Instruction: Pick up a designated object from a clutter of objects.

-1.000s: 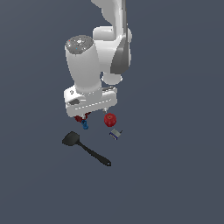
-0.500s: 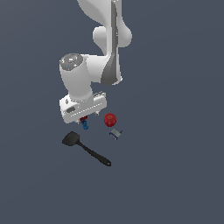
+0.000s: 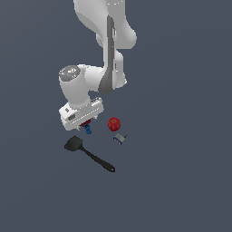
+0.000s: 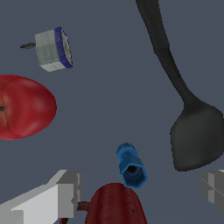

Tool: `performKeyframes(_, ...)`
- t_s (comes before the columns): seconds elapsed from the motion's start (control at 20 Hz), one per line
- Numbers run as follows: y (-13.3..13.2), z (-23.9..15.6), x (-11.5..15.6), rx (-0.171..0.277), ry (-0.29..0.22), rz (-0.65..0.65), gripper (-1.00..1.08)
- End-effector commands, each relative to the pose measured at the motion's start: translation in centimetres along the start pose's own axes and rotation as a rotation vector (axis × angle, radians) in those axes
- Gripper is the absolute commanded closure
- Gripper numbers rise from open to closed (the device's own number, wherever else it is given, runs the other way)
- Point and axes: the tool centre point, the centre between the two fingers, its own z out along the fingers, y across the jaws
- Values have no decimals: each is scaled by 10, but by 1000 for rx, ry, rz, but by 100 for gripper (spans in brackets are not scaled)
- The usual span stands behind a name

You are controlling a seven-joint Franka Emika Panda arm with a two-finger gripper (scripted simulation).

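Note:
The designated object, a tiny bright-blue piece [image 4: 131,166], stands on the floor between my fingers in the wrist view, beside the dark-red mug [image 4: 114,205]. In the exterior view the blue piece [image 3: 88,130] peeks out just under my hand. My gripper [image 3: 83,120] hangs above it, open and empty. In the wrist view the gripper [image 4: 140,189] shows one finger [image 4: 61,194] on one side and the other finger [image 4: 214,186] on the other, wide apart. The mug [image 3: 84,123] is mostly hidden under the hand.
A red round ball [image 3: 114,123] [image 4: 24,107] lies to the exterior view's right of the blue piece, with a small grey-blue block [image 3: 119,138] [image 4: 53,49] beyond it. A black spatula [image 3: 73,144] [image 4: 197,135] lies close by, its handle running away.
The arm has folded down and my hand has moved lower and toward the exterior view's left, ending over the blue piece and mug. The objects have not moved.

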Motion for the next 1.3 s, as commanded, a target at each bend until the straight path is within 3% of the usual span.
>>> performKeyframes(0.0, 1, 7, -6, -1, 0, -29, -92)
performKeyframes(0.75, 3, 23, -18, -1, -1, -71, -92)
performKeyframes(1.25, 2, 63, -18, -1, 0, -74, -92)
